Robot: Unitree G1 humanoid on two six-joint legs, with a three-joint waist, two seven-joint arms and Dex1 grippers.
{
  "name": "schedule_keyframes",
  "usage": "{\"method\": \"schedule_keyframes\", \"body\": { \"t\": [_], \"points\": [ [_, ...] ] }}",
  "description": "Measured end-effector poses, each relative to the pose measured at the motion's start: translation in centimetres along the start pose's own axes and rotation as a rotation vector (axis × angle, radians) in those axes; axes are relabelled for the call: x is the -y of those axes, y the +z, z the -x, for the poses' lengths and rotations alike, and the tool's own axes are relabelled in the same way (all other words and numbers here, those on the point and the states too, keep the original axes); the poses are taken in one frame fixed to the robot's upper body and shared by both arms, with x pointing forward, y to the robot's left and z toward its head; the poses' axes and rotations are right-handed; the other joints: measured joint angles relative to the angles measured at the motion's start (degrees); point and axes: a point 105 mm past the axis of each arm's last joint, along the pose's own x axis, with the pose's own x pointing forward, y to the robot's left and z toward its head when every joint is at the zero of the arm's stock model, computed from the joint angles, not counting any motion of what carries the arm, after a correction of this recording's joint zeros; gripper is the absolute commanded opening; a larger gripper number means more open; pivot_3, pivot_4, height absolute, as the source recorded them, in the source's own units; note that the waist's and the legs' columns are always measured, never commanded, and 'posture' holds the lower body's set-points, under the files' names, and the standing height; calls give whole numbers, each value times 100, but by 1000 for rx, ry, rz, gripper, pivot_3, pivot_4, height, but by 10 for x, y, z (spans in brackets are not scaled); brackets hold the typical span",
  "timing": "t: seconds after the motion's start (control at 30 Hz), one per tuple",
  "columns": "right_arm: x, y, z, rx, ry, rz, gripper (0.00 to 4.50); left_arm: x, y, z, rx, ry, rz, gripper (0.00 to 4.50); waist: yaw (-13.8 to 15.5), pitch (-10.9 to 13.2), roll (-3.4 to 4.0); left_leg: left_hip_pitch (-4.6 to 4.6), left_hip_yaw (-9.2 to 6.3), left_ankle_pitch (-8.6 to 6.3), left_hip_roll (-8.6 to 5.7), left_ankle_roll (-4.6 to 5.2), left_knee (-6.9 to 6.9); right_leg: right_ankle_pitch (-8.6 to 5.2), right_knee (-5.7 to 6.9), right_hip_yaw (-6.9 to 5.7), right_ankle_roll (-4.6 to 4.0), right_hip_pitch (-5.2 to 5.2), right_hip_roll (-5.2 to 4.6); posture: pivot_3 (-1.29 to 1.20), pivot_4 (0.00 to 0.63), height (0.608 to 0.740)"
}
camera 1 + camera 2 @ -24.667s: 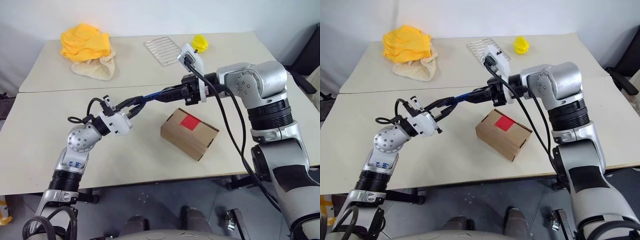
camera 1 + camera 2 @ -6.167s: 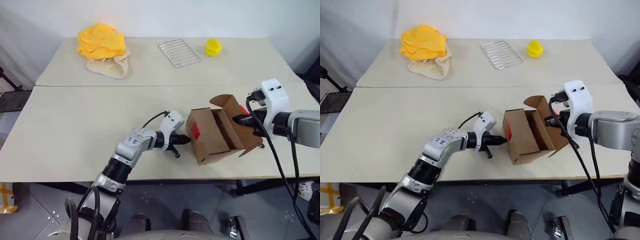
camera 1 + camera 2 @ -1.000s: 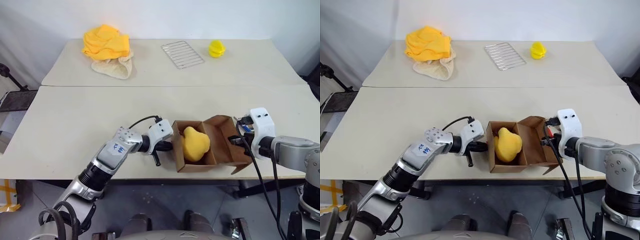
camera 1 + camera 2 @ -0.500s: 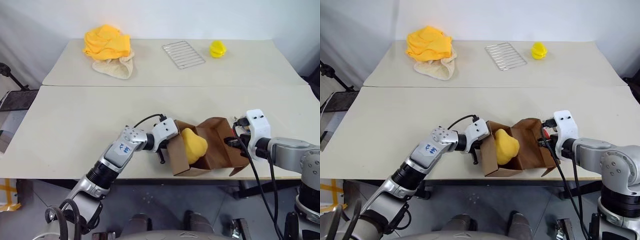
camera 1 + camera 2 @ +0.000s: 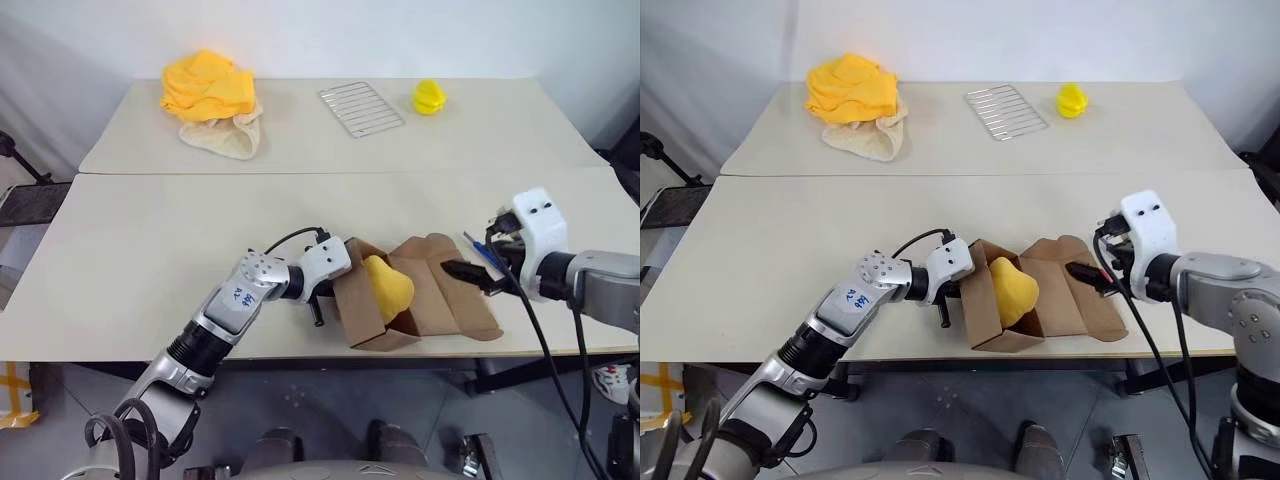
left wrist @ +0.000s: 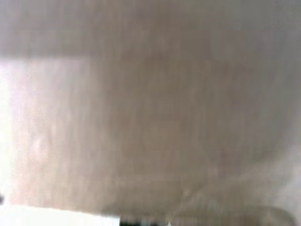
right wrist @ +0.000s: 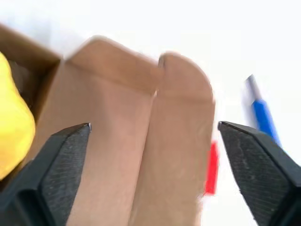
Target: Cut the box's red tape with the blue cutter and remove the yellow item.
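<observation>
1. Box (image 5: 385,300) lies open near the table's (image 5: 150,240) front edge, flaps spread twd the R side.
2. Yellow item (image 5: 388,288) sits in the box mouth.
3. L gripper (image 5: 322,296) is against box's L wall, fingers together, nothing seen held.
4. R gripper (image 7: 155,155) hangs over the flaps, fingers wide apart, empty.
5. Blue cutter (image 7: 261,115) is on the table just beside the flaps; red tape (image 7: 211,169) on a flap edge.

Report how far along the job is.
Done: the box lies open, flaps spread. In hand: the left hand presses its side; the right hand hovers open over the flaps. Left: the yellow item sits inside. The blue cutter lies beside the box.
</observation>
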Motion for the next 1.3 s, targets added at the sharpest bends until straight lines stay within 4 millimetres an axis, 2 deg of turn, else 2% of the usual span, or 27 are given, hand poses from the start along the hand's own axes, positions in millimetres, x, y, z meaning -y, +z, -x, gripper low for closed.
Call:
{"method": "schedule_keyframes", "body": {
  "t": [0.17, 0.3, 0.43, 0.53, 0.6, 0.67, 0.7, 0.77, 0.8, 0.87, 0.93, 1.1, 1.23, 1.3],
  "points": [
    [5, 13, 9, 47, 6, 59, 4479, -16, -9, 15, -19, 57, -4, 0, -117, 0, -1, 9, 1, 0, 5, 0, -5, 0, 5, 2, 0, 1, 2, 0, 150, 740],
    [13, 7, 14, 32, 7, 75, 4479, -37, -18, 30, -35, 127, 6, 0, -203, 0, -1, 25, 11, 0, 12, -2, -14, -1, 11, 6, -2, 2, 4, 0, 150, 740],
    [16, -8, 20, -5, 52, 105, 4479, -76, -31, 62, -71, 293, 51, 0, -277, 1, -2, 25, 18, 0, 15, -4, -15, 0, 14, 10, -4, -4, 6, 0, 150, 740],
    [18, -10, 25, 4, 64, 140, 4479, -104, -38, 91, -78, 434, 132, 0, -256, 13, -9, 10, 18, 0, 13, -4, -15, 1, 10, 9, -1, -15, 5, 0, 150, 740],
    [19, -9, 27, 26, 67, 151, 4479, -114, -24, 98, -21, 458, 162, 0, -196, 25, -19, -9, 15, 0, 9, -4, -8, 4, 6, 6, 5, -24, 4, 0, 150, 740],
    [18, -6, 28, 47, 73, 163, 4479, -120, 2, 100, 60, 451, 159, 0, -97, 28, -24, -50, 10, 1, 3, -5, 10, 7, 1, -8, 11, -40, 3, 0, 150, 740],
    [17, -5, 30, 57, 75, 171, 4494, -121, 19, 101, 113, 430, 158, 183, -48, 29, -25, -61, 12, 1, 0, -6, 14, 8, 0, -16, 12, -42, 1, 0, 150, 740],
    [14, -6, 31, 61, 81, 182, 4500, -120, 51, 99, 202, 374, 142, 564, 40, 29, -25, -66, 20, -2, -3, -10, 14, 8, -3, -30, 12, -41, 2, 0, 150, 740],
    [11, -9, 30, 62, 90, 179, 4500, -116, 72, 95, 252, 324, 118, 871, 82, 30, -26, -70, 16, -3, -4, -11, 13, 8, -9, -41, 12, -39, 2, 0, 150, 740],
    [6, -11, 29, 68, 107, 177, 4500, -107, 102, 88, 317, 249, 72, 1489, 111, 29, -26, -70, 25, -6, -5, -13, 4, 8, -30, -53, 13, -35, 2, 0, 150, 740],
    [1, -12, 28, 77, 121, 177, 4500, -96, 120, 78, 356, 175, 32, 2088, 81, 30, -26, -65, 36, -6, -2, -13, -8, 9, -41, -68, 14, -34, 2, 0, 150, 740],
    [1, -6, 24, 111, 107, 181, 4500, -62, 138, 43, 394, -5, 2, 2088, 28, 31, -27, -65, 43, -6, 3, -14, -7, 9, -44, -75, 14, -34, 2, 0, 150, 740],
    [2, -7, 24, 116, 91, 176, 4500, -34, 160, 30, 428, -135, -63, 2088, 38, 31, -27, -64, 43, -6, 5, -14, -4, 9, -42, -75, 14, -32, 2, 0, 150, 740],
    [0, -11, 23, 109, 89, 173, 4500, -23, 168, 26, 425, -187, -99, 2430, 45, 31, -27, -64, 43, -6, 5, -14, -4, 9, -43, -75, 14, -32, 2, 0, 150, 740]
  ]
}}
